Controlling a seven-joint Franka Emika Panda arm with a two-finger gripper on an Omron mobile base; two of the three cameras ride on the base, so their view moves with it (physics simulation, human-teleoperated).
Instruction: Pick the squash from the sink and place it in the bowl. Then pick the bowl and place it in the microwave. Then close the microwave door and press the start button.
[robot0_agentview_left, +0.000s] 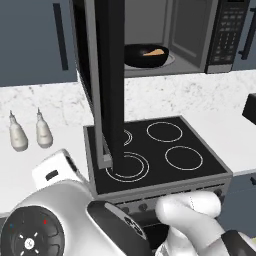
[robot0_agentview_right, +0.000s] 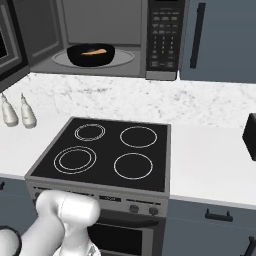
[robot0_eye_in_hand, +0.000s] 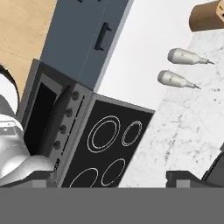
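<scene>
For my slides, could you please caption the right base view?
Squash in the black bowl inside the microwave, door still open, above the stove.

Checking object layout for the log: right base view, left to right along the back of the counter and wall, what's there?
Two white bottles → open microwave with the bowl holding the squash → button panel → blue-grey cabinet door → dark object at the right edge.

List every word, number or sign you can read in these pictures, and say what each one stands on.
None can be read.
Microwave button panel: rows of pale marks, too small and blurred.
Stove knobs: no readable marks.
Two bottles: no labels.
</scene>
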